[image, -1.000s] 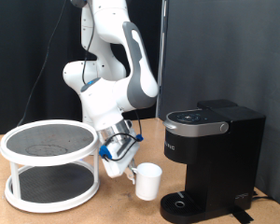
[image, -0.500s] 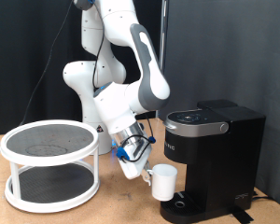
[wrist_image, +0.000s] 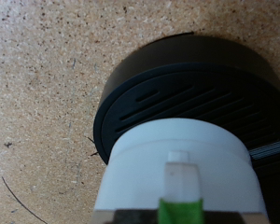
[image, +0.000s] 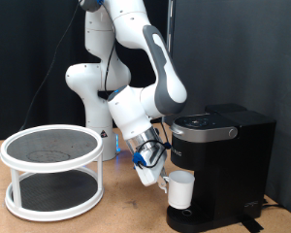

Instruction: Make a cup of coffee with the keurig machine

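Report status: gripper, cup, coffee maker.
Gripper shut on cup by its handle side. Cup hangs above the drip tray of the coffee maker, under its head. Nothing seen in the way; two-tier rack stands well aside.

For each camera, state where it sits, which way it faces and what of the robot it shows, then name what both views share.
Exterior view: off the arm well above table height, facing the arm, the claw holding the cup at the keurig machine, and the two-tier stand at its left.
Wrist view: on the hand, looking down past a green-tipped finger onto the cup above the machine's drip tray.
Shared: the cup and the machine's base.
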`<action>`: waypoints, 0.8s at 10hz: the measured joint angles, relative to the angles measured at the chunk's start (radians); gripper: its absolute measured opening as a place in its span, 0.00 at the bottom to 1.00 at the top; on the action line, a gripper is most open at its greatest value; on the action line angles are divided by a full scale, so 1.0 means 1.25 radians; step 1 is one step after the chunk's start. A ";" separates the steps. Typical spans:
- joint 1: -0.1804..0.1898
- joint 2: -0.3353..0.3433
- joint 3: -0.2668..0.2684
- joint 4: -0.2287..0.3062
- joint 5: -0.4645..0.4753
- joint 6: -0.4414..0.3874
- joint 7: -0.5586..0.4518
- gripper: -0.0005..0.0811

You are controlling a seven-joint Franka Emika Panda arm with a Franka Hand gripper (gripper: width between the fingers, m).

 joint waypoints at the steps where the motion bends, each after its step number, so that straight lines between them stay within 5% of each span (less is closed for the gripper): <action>1: 0.001 0.010 0.004 0.007 0.001 0.005 0.000 0.01; 7: 0.001 0.028 0.013 0.023 0.017 0.009 0.001 0.01; 8: 0.001 0.028 0.013 0.023 0.017 0.008 0.001 0.11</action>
